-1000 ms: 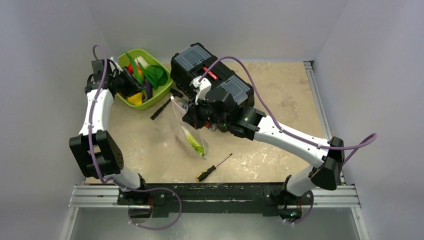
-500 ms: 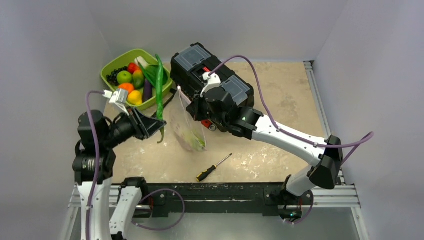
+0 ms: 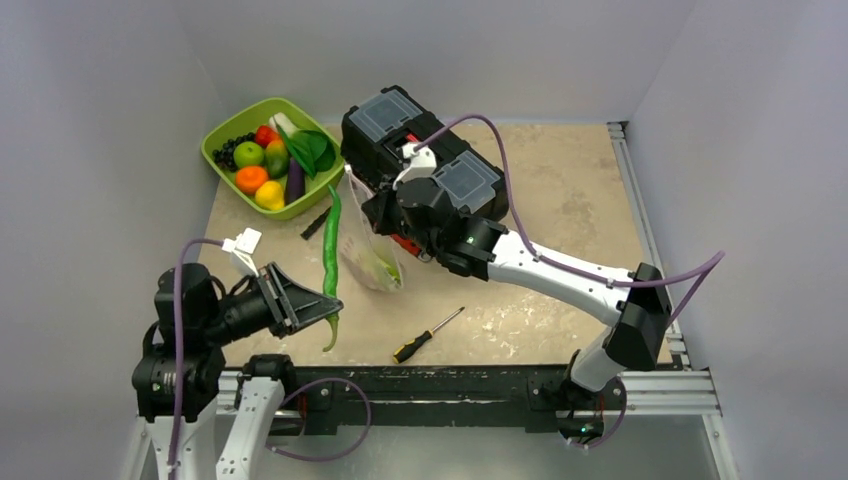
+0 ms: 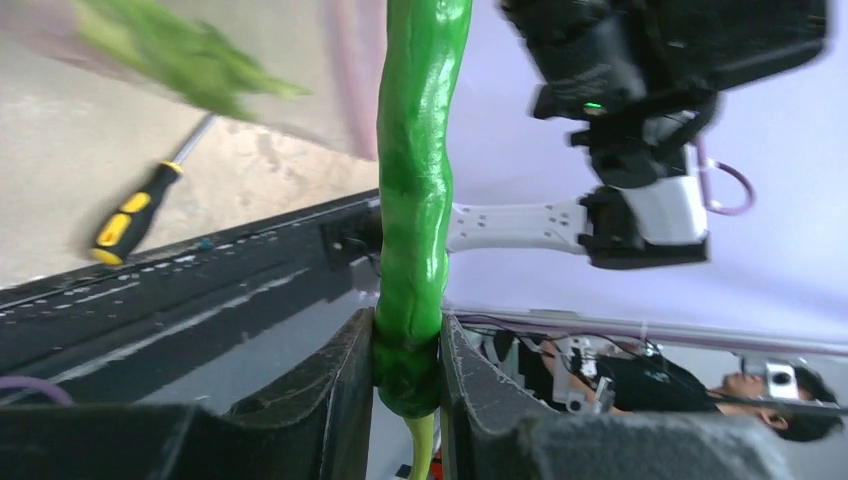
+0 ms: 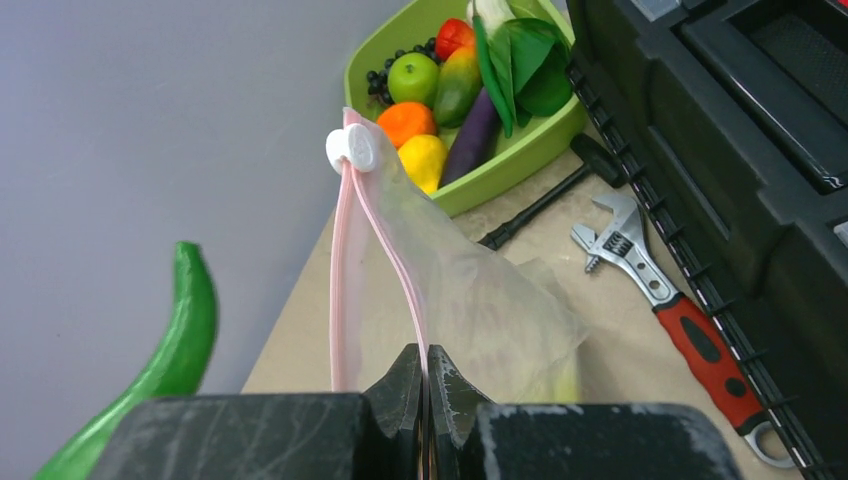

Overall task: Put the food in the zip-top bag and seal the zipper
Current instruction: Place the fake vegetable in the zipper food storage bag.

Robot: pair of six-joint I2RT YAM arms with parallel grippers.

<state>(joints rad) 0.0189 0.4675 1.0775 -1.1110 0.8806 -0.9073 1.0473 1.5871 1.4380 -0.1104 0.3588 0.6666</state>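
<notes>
A long green pod [image 3: 331, 250] is pinched near its stem end by my left gripper [image 3: 322, 308], high at the front left and clear of the table. In the left wrist view the pod [image 4: 415, 170] stands up from between the jaws of the left gripper [image 4: 407, 362]. The clear zip-top bag [image 3: 368, 252] hangs in front of the toolbox with something green at its bottom. My right gripper [image 5: 425, 375] is shut on one lip of the pink zipper [image 5: 340, 270]. The mouth gapes beside it, and the white slider [image 5: 352, 148] sits at the far end. More food [image 3: 265, 165] lies in the tray.
The lime-green tray [image 3: 214, 150] sits at the back left, beside a black toolbox [image 3: 420, 150]. A yellow-handled screwdriver [image 3: 427, 335] lies near the front edge. A red-handled wrench [image 5: 680, 300] and a black tool [image 3: 320, 220] lie near the toolbox.
My left arm has drawn back from the tray to the front left, carrying the green pod out with it. The right gripper shifted the bag a little toward the toolbox.
</notes>
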